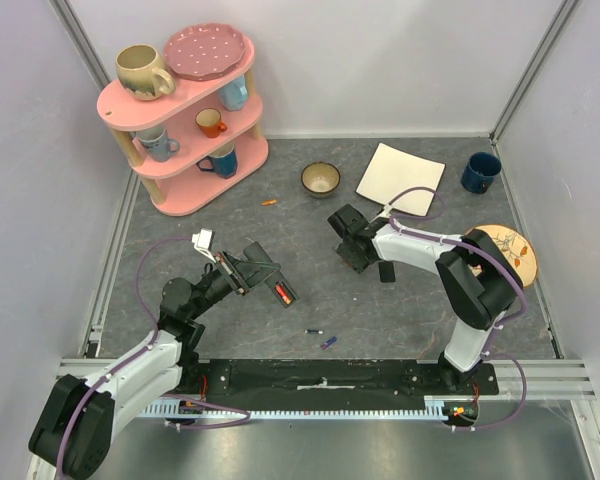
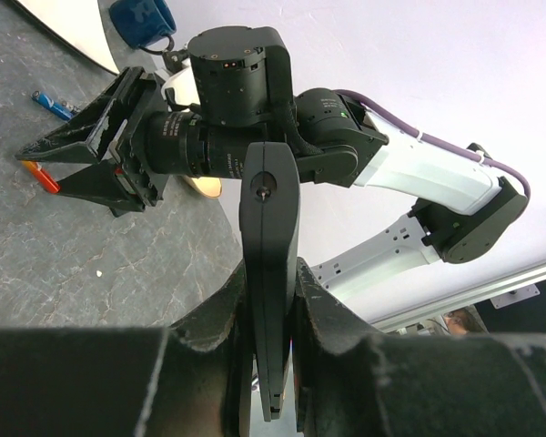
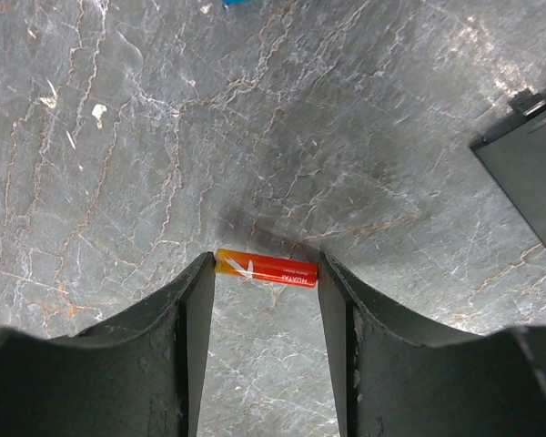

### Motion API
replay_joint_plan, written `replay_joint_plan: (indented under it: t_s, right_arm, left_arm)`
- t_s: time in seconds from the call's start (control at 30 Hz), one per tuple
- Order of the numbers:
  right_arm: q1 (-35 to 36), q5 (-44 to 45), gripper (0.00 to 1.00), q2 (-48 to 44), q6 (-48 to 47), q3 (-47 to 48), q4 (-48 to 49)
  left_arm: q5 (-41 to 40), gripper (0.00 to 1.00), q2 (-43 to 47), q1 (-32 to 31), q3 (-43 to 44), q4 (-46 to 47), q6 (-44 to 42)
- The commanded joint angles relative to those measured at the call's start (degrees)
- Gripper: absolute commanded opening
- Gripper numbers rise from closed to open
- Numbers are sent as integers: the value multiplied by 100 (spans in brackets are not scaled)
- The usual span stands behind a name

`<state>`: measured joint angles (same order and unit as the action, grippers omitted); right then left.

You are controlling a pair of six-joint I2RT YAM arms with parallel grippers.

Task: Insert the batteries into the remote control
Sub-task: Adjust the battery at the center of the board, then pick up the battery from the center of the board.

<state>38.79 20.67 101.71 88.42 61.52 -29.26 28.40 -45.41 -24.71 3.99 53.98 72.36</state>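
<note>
My left gripper (image 1: 263, 272) (image 2: 270, 284) is shut on the black remote control (image 1: 283, 291) (image 2: 269, 209) and holds it edge-on above the table; a red battery (image 1: 281, 292) shows in its open side. My right gripper (image 1: 356, 262) (image 3: 267, 273) is down at the table, and its fingertips are opening at both ends of a red-orange battery (image 3: 273, 269), which lies lengthwise between them. The left wrist view also shows this battery (image 2: 42, 176). Loose batteries lie on the table: an orange one (image 1: 269, 203), a dark one (image 1: 313, 331) and a purple one (image 1: 328, 343).
A flat black piece (image 1: 386, 270) (image 3: 528, 168) lies just right of my right gripper. A small bowl (image 1: 320, 179), a white square plate (image 1: 400, 178) and a blue mug (image 1: 480, 172) stand at the back. A pink shelf (image 1: 185, 110) with cups stands back left.
</note>
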Motion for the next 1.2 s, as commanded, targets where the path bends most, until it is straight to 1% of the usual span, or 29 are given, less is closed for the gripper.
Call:
replay_joint_plan:
  t_s: [0.0, 0.27, 0.37, 0.5, 0.53, 0.6, 0.63, 0.7, 0.73, 0.77, 0.8, 0.83, 0.87, 0.93, 1.03, 1.07, 1.17]
  right_arm:
    - [6, -255, 56, 261, -97, 36, -379]
    - [15, -300, 64, 226, -273, 220, -432]
    - [24, -247, 65, 174, -378, 290, -519]
    - [41, 16, 65, -124, -921, 475, -607]
    - [59, 95, 65, -291, -1332, 510, -660]
    - [68, 376, 65, -502, -1861, 598, -731]
    - [120, 472, 65, -738, -2655, 616, -678]
    - [260, 465, 65, -985, -3713, 494, -398]
    - [287, 273, 64, -1239, -4458, 397, 91]
    - [296, -94, 63, -1372, -5831, 57, 417]
    - [296, -724, 63, -1495, -6350, -103, 656]
    - [296, -844, 63, -1644, -6686, -227, 902]
    - [288, -871, 63, -1646, -7211, -358, 965]
    - [279, -836, 61, -1453, -7487, -377, 931]
    - [270, -818, 55, -1180, -7857, -430, 1070]
    - [270, -862, 52, -1136, -7936, -473, 1149]
    - [209, -1082, 49, -943, -8174, -387, 1291]
  left_arm:
    - [-45, 2, 14, 28, -21, 280, -73]
    - [-1, 2, 14, 28, -3, 263, -73]
    - [7, 2, 14, 28, 5, 271, -64]
    - [16, 2, 23, 28, 5, 263, -73]
    - [16, 2, 32, 28, 14, 254, -90]
    - [34, 2, 49, 28, 32, 227, -90]
    - [42, 2, 67, 28, 40, 227, -108]
    - [69, 2, 94, 28, 41, 192, -125]
    - [78, 2, 102, 28, 41, 192, -178]
    - [86, 2, 120, 28, 41, 175, -204]
    - [121, 2, 102, 28, 32, 210, -231]
    - [156, 2, 67, 28, 32, 253, -274]
    - [192, 2, 32, 28, 32, 306, -283]
    - [341, 2, -117, 28, 41, 560, -249]
    - [596, 2, -328, 28, 58, 929, -143]
    - [657, 2, -372, 28, 58, 983, -134]
    - [754, 2, -364, 28, 41, 1054, -117]
